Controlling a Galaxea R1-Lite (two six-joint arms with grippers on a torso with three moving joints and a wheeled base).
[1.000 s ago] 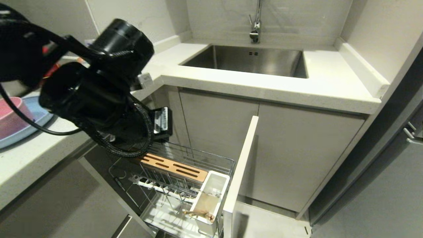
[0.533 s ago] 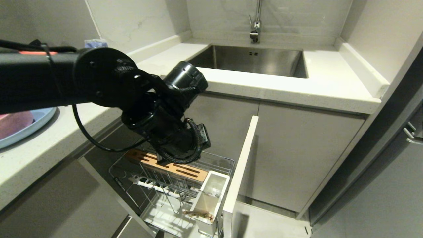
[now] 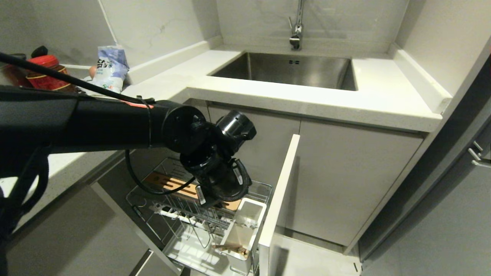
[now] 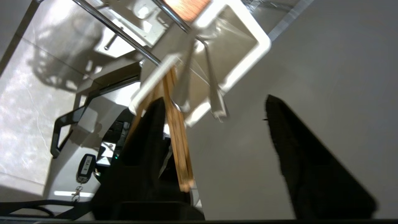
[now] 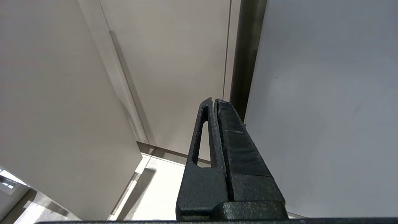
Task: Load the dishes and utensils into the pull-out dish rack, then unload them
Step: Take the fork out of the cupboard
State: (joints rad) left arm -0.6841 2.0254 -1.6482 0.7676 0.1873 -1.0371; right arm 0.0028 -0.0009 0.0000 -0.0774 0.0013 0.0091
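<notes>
The left hand (image 4: pixel 214 107) is shown with fingers spread wide, poised above the white utensil cup (image 3: pixel 245 226) of the pull-out dish rack (image 3: pixel 199 214), gripping nothing. The chopsticks (image 4: pixel 177 133) and fork (image 4: pixel 213 87) are seen standing in that cup. The right hand (image 5: pixel 216 102) is pressed shut, parked beside the cabinet. Utensil loading is judged done; neither bowl nor plate is visible.
</notes>
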